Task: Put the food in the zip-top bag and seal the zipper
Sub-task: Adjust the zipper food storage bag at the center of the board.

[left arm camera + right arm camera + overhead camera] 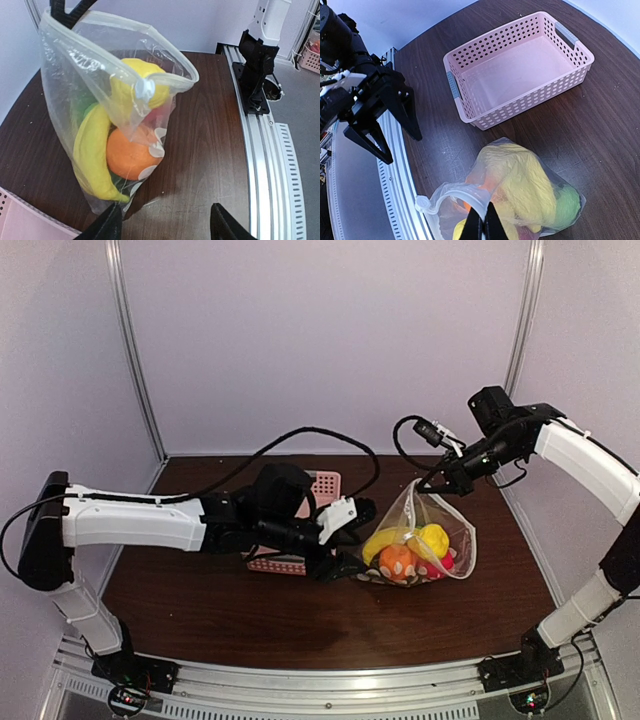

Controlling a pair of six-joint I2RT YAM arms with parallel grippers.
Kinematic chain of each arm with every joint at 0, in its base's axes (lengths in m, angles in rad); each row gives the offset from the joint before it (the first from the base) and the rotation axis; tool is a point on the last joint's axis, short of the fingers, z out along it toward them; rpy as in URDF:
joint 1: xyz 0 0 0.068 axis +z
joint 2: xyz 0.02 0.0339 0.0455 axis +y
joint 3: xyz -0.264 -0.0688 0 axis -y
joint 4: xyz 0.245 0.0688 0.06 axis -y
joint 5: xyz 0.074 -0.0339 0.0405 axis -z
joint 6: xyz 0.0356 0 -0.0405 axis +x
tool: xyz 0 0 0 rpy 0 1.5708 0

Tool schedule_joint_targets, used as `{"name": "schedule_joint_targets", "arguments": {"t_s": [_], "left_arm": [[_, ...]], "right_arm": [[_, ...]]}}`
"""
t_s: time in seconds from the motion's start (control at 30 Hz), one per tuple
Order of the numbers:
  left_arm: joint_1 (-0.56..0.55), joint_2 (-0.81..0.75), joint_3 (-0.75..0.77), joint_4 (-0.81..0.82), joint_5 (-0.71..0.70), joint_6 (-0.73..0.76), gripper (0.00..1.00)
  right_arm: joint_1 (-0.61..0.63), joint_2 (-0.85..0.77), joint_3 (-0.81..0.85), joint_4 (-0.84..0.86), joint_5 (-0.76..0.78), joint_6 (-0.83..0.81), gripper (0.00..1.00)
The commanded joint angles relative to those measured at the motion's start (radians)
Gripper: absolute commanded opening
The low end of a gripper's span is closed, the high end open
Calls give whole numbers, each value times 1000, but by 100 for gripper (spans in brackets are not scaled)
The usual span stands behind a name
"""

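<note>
moving from filling into sealing, by the look of it. reaching in from the left edge with the left gripper (pixel 348 538), hanging well above mid-table just beside the bag (pixel 458 528), touching nothing, fingers spread wide. leaving the basket (pixel 520 107) behind it, toward the far edge, holding nothing.

standing the bag right of centre, bulging with food:
- banana (pixel 92 150) leaning along the near wall
- orange (pixel 130 155) sitting low beside it
- yellow piece (pixel 131 84) riding on top
- green piece (pixel 565 202) and red ball (pixel 437 567) tucking in behind

gaping at the mouth, with the zipper (pixel 90 50) lying unpressed along its whole visible length.

pinching one end of the mouth with the right gripper (pixel 437 485), fingers closed narrow on the plastic, holding that edge up above the table (pixel 250 610). showing no loose food on the wood in any view.

calling next, judging from this, for:
- bringing the open left fingers onto the zipper close to the pinched end
- clamping both strips together
- sliding along the mouth while pulling the right end taut

risking a tip-over, or the yellow piece catching in the strip.
</note>
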Motion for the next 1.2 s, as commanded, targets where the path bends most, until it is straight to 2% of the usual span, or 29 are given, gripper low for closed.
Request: {"name": "schedule_joint_targets", "arguments": {"t_s": [0.0, 0.07, 0.17, 0.43, 0.9, 1.17], "left_arm": [[-46, 33, 44, 203, -97, 105, 57], [-62, 54, 51, 249, -170, 112, 53], [-65, 87, 71, 291, -200, 125, 50], [-76, 181, 171, 238, -207, 208, 39], [-76, 267, 226, 248, -196, 187, 39], [-76, 281, 246, 250, -271, 162, 13]], "right_arm": [[5, 4, 2, 1, -32, -16, 0], [5, 4, -2, -1, -33, -16, 0], [5, 1, -8, -2, -32, -19, 0], [5, 5, -3, 9, -27, -7, 0], [6, 20, 8, 13, -35, 6, 0], [5, 14, 12, 5, -15, 6, 0]]}}
